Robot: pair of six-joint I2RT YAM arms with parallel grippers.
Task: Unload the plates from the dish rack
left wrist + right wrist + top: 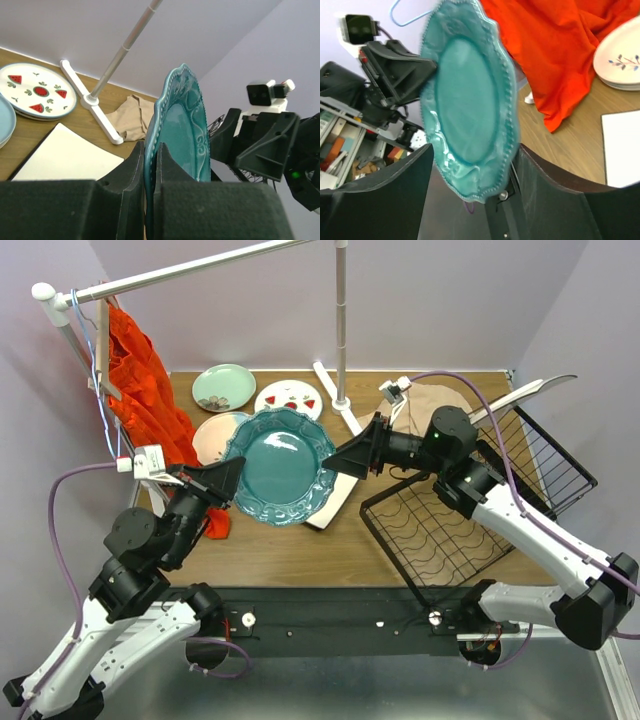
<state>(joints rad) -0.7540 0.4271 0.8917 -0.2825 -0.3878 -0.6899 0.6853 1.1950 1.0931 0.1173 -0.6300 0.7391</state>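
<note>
The left gripper [238, 468] is clamped tight on the rim of the teal scalloped plate [282, 465]. In its wrist view both fingers [132, 170] press against the two faces of the rim, and the plate stands on edge between them. The right gripper [332, 462] sits at the opposite rim with its fingers [385, 190] spread wide. The plate's edge lies in the space between them, not pinched, so this gripper has hold of nothing.

The plate hangs in the air just left of the dish rack [440, 530], its face turned up toward the overhead camera. Beneath it, also left of the rack, a square white plate [335, 510] lies flat on the table. Farther left of the rack and toward the far wall lie three more plates:
- a red-spotted plate [288, 398]
- a pale green plate [224, 387]
- a peach-toned plate [210, 435]

On the rack's right side, its upright slotted section holds one pale plate [530, 390] on edge. A beige cloth [430, 405] lies crumpled at the rack's far left corner. The white rail [342, 320] has its pole standing left of that corner. An orange-red garment [145, 390] hangs from the rail, well to the rack's left.
</note>
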